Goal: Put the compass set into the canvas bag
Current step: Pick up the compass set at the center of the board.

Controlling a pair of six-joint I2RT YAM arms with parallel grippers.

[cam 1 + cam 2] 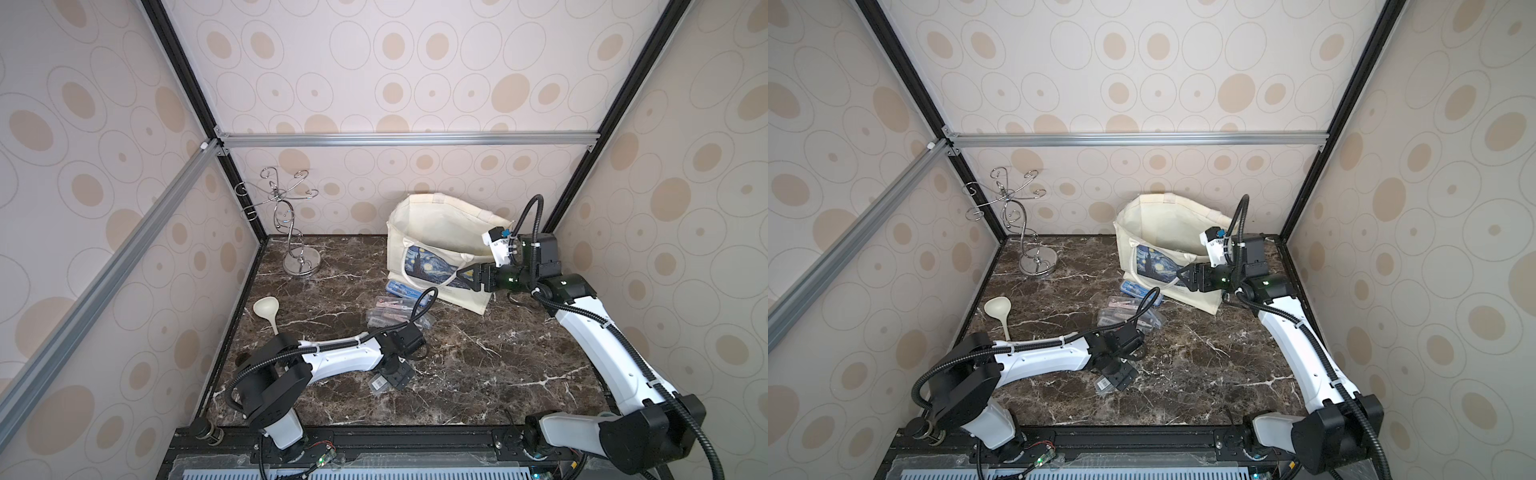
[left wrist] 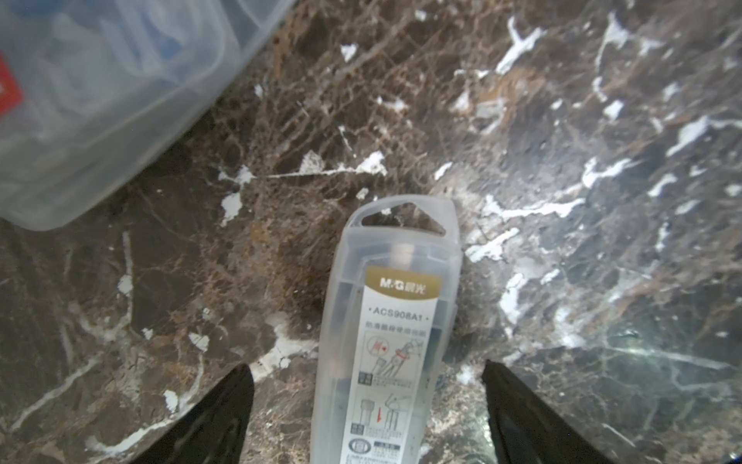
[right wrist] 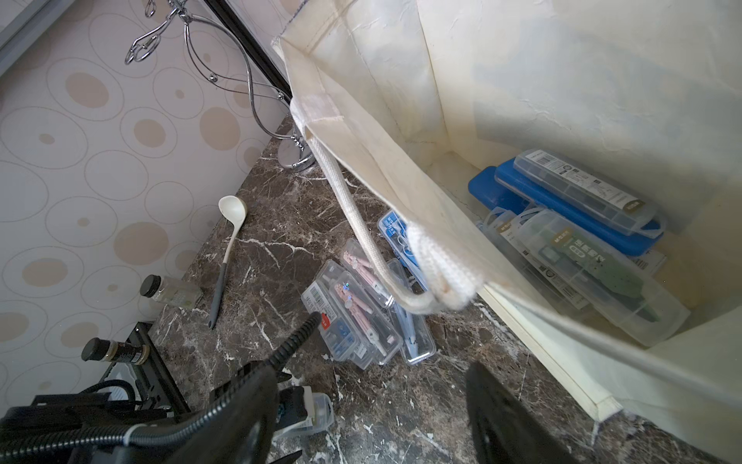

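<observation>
The left gripper [image 2: 366, 365] hangs low over the dark brown marble table [image 2: 562, 120]. Its two black fingers [image 2: 217, 422] are spread, with a gap on each side of the one clear plastic compass case with a white-and-gold label [image 2: 391, 313]. The case lies flat between them, hang-hole end pointing away from the gripper.

The right gripper [image 3: 375, 371] is also spread, holding nothing between its fingers. Just ahead of it stands the one cream canvas bag with a blue-and-yellow print [image 1: 436, 224], mouth open. One white rope handle [image 3: 433, 289] hangs just beyond the fingertips. In both top views the fingertips are at the printed front; whether they touch it I cannot tell. At least four compass cases, blue and clear [image 3: 582, 241], lie inside the bag.

Between the two grippers, four more clear cases [image 3: 361, 305] lie in a loose pile before the bag.

Far from both grippers are one chrome wire stand [image 1: 291, 224], one cream ladle with a grey handle [image 1: 268, 313] and two dark-capped bottles [image 3: 172, 291].
</observation>
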